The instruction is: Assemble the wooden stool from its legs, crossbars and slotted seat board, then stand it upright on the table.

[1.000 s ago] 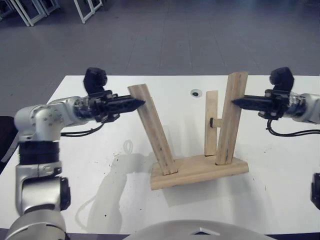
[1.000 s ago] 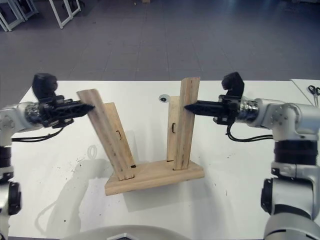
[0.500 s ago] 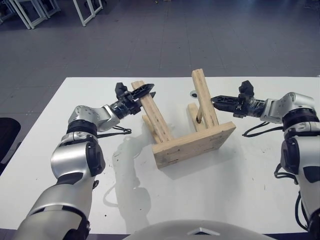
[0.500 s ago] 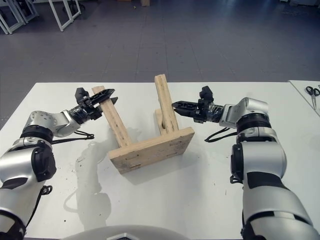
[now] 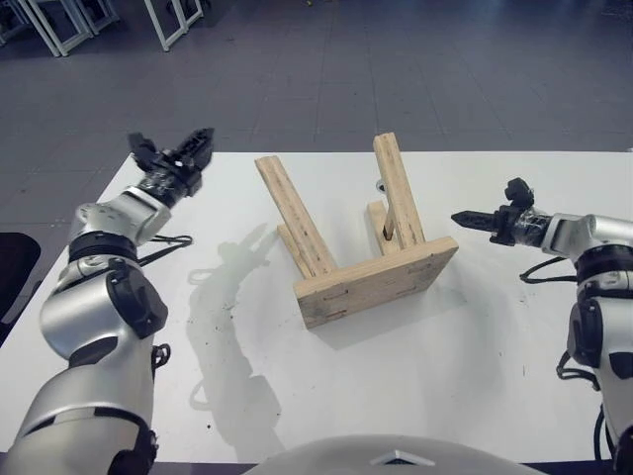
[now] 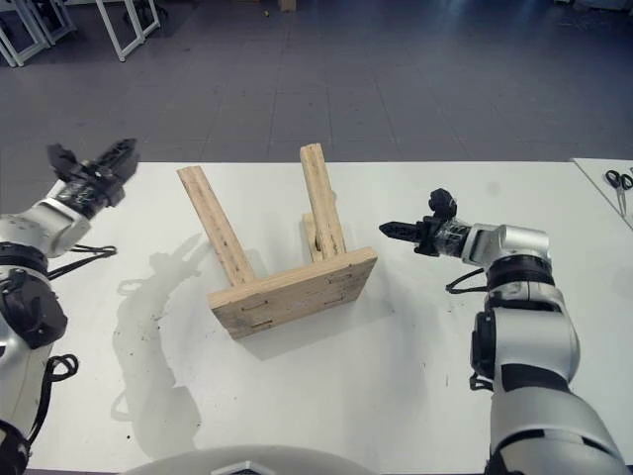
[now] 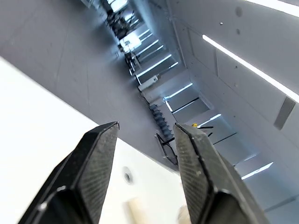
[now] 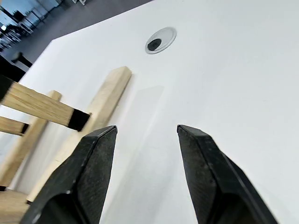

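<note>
The wooden stool lies on its side in the middle of the white table (image 5: pixel 445 396). Its slotted seat board (image 5: pixel 376 282) faces me, and two legs (image 5: pixel 292 213) (image 5: pixel 399 193) point toward the far edge. A short crossbar (image 5: pixel 377 217) shows by the right-hand leg. My left gripper (image 5: pixel 173 141) is open in the air over the far left corner, well away from the stool. My right gripper (image 5: pixel 457 217) is open just right of the seat board, pointing at it and touching nothing. In the right wrist view a leg (image 8: pixel 100 109) lies flat on the table ahead of the fingers (image 8: pixel 98 154).
A round cable hole (image 5: pixel 381 185) sits in the table behind the right-hand leg. Scissors (image 6: pixel 618 178) lie on a neighbouring table at far right. Bare tabletop stretches in front of the stool and to both sides. Grey floor lies beyond the far edge.
Both grippers have let go of the legs and drawn back, the left swinging far out to the left and opening, the right retreating to the right. The stool has settled on its side.
</note>
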`<state>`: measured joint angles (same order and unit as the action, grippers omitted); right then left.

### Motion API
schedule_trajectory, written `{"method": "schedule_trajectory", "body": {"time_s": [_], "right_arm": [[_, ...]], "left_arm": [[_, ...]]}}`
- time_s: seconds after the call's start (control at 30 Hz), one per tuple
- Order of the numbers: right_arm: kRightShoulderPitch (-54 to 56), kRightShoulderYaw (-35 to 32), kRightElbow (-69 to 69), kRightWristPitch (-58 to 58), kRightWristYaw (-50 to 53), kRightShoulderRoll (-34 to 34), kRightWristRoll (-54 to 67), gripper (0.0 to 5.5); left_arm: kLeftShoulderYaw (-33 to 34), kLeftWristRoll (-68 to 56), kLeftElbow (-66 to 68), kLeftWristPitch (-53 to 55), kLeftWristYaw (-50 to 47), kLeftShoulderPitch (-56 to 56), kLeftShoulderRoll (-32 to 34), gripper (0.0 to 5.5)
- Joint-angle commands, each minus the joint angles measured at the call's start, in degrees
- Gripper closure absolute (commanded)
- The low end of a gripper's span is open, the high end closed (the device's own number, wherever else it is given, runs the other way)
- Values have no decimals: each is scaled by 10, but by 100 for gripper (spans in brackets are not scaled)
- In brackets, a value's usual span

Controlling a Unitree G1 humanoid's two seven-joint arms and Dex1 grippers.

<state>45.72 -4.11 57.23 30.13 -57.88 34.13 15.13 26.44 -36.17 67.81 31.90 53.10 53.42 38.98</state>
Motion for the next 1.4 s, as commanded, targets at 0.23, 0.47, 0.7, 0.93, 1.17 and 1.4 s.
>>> {"method": "schedule_trajectory", "body": {"time_s": [0.23, 0.47, 0.7, 0.93, 1.17, 1.4], "right_arm": [[-255, 20, -385, -33, -93, 90, 1, 294], [-281, 65, -489, -32, -176, 135, -1, 294], [-205, 114, -471, -47, -189, 102, -10, 294], [-142, 162, -374, -109, -202, 52, -41, 294], [-224, 154, -492, -101, -214, 54, -3, 294], [-316, 134, -585, -92, -175, 53, 30, 294]], "left_arm": [[-138, 53, -696, -145, 171, -545, 12, 283], [-178, 26, -900, -86, 154, -663, 24, 253], [-240, 109, -872, -138, 102, -620, 2, 253], [-283, 148, -804, -173, 95, -559, -11, 253], [-309, 141, -693, -191, 156, -442, -21, 270], [-301, 138, -570, -245, 261, -409, 0, 362]]}}
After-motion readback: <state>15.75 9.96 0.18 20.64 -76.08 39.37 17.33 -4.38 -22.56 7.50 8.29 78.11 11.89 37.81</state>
